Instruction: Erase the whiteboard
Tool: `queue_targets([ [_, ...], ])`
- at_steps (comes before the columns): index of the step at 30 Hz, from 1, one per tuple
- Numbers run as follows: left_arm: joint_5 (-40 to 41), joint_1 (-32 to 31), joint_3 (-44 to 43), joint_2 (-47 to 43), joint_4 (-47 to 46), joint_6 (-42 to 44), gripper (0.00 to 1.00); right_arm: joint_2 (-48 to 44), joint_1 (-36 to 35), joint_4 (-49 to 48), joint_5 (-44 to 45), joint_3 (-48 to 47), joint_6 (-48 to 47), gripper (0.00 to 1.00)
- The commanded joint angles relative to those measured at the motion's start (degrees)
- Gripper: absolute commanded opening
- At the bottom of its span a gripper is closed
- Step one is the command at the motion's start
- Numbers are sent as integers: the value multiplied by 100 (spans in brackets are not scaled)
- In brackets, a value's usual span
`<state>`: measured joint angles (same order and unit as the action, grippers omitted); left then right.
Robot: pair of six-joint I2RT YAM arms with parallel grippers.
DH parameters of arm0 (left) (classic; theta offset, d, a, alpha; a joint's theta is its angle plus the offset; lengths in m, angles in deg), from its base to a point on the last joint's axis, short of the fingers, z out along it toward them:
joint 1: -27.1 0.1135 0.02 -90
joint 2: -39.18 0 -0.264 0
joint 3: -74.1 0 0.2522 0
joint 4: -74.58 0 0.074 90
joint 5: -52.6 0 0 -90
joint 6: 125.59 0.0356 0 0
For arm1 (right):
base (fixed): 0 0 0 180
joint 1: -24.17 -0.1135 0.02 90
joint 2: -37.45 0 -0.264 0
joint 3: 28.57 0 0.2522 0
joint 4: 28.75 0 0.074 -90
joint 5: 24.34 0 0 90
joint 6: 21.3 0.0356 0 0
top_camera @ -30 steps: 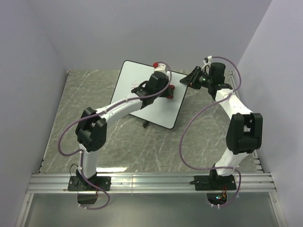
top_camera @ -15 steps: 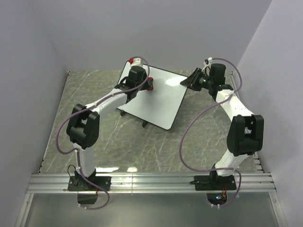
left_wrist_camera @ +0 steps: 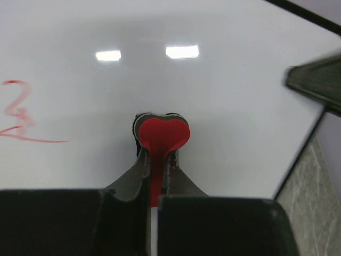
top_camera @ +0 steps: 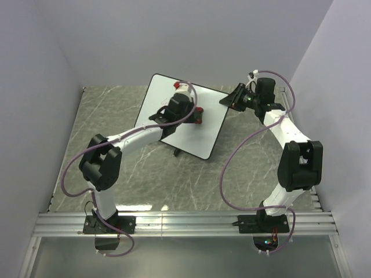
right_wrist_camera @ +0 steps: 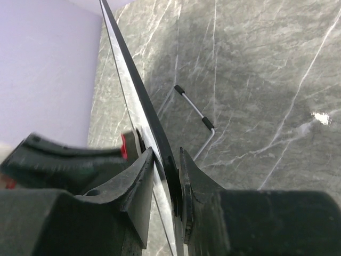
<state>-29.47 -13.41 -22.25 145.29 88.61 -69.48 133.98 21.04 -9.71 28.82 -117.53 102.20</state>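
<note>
The whiteboard (top_camera: 204,134) stands tilted on the marble table, white with a thin black frame. My left gripper (top_camera: 196,114) is shut on the red-and-black eraser (left_wrist_camera: 161,133), which is pressed flat against the board's face (left_wrist_camera: 224,90). Red marker strokes (left_wrist_camera: 16,114) remain at the left of the left wrist view. My right gripper (top_camera: 228,99) is shut on the board's right edge (right_wrist_camera: 139,88), one finger on each side of the black frame. The left gripper (right_wrist_camera: 64,160) with a bit of red eraser (right_wrist_camera: 123,145) shows blurred in the right wrist view.
The board's wire stand with black-tipped feet (right_wrist_camera: 198,113) sticks out behind it onto the grey marble table (top_camera: 145,174). Lilac walls close in the table on three sides. An aluminium rail (top_camera: 185,223) carries both arm bases at the near edge.
The left arm swept the eraser across the board: from the right side to the upper left, then back toward the right-middle. The right gripper stayed on the board's edge.
</note>
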Motion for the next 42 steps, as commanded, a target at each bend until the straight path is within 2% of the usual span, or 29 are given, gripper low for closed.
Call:
queue_targets([
  [1,-308,831,794,-89,53,181,0,-451,24,-71,318,-259,-89,0],
  [7,-625,1563,675,120,95,251,0,-504,24,-53,300,-206,-115,0],
  [10,-792,1573,411,261,271,295,0,-495,24,-44,309,-206,-115,0],
  [14,-907,1231,366,130,175,251,0,-416,15,-9,309,-320,-124,0],
  [18,-968,555,130,95,306,137,0,-381,15,-62,309,-338,-80,0],
  [22,-995,456,-134,138,368,31,0,-363,-3,-106,291,-303,-54,0],
  [27,-1029,973,-976,516,798,216,0,-381,-20,-53,300,-241,-150,0],
  [31,-1073,1449,-1198,876,965,32,0,-416,-29,-1,326,-197,-212,0],
  [37,-1169,1590,-743,957,914,67,0,-355,-29,122,335,-346,-326,0],
  [42,-1214,1126,100,473,589,93,0,-267,-20,140,327,-434,-326,0],
])
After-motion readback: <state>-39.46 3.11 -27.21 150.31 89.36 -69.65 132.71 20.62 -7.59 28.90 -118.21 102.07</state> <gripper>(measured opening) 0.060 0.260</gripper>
